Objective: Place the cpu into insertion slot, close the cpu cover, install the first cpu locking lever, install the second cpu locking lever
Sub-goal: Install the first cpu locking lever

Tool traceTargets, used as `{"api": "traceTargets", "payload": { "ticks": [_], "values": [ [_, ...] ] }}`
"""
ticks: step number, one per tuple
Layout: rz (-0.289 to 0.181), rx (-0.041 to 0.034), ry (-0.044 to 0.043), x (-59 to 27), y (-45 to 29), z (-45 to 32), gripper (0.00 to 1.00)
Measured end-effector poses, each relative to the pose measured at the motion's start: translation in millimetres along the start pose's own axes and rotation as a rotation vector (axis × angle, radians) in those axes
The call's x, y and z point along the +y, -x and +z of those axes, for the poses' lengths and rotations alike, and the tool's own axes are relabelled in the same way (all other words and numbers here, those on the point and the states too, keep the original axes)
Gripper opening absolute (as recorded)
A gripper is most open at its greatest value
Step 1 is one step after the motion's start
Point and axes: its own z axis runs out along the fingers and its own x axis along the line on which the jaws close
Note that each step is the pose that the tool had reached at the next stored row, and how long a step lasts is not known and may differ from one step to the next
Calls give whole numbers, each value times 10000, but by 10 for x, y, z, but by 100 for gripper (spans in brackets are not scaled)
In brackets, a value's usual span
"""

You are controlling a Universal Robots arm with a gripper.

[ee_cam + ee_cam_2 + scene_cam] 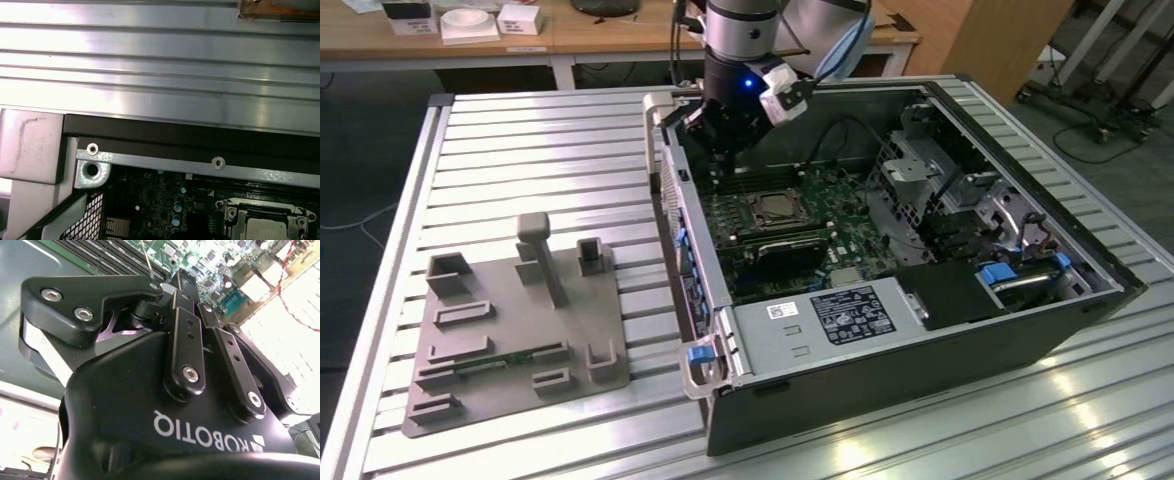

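As the gripper (pixel 723 158) hangs upper centre in the exterior view, you find the cpu (pixel 781 209) just below, on the motherboard (pixel 851 205); grip state: cannot tell.

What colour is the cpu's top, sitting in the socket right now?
Pale silver-tan, metallic. The cpu shows best in the first wrist view.

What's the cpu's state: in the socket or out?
In. The cpu lies flat within the socket, pale top showing, in the first wrist view.

Exterior view high above computer case (pixel 881 390); both wrist views near motherboard (pixel 215 260).
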Motion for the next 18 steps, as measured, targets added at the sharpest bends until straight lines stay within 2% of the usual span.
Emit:
{"api": "traceTargets", "payload": {
  "ticks": [4,9,18],
  "values": [
    [28,-2,-7,-5,54,3,10],
    [53,0,-12,-12,156,6,10],
    [53,0,-12,-14,173,6,10]
  ]
}}
